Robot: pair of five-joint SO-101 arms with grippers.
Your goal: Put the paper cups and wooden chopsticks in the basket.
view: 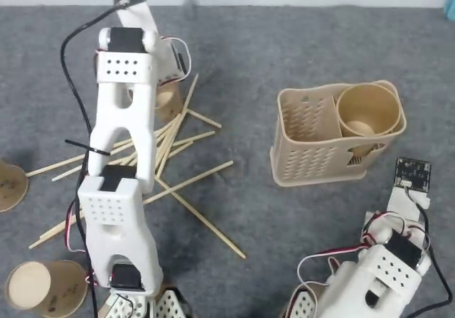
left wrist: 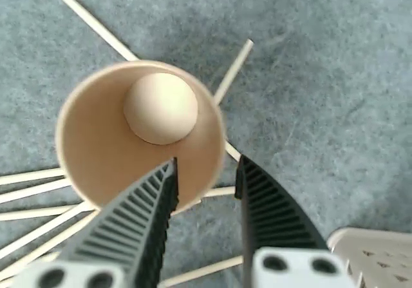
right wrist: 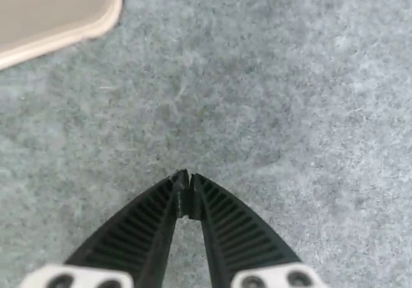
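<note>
- Your left end effector (left wrist: 207, 165) is spread and straddles the rim of a paper cup (left wrist: 96, 146), one finger inside and one outside.
- That cup sits among the scattered chopsticks (view: 178, 136) on the grey counter (view: 249, 62).
- Your right end effector (right wrist: 188, 188) is pressed together on nothing, over bare counter near the basket (view: 306, 163).
- The basket holds one nested cup (view: 366, 108).
- An edge cup (view: 11, 184) and a corner cup (view: 43, 284) sit well apart from the basket.

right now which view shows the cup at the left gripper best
Left wrist view: it looks into the paper cup, the open left gripper straddling its rim. High view: the arm hides most. Right wrist view faces carpet.
</note>
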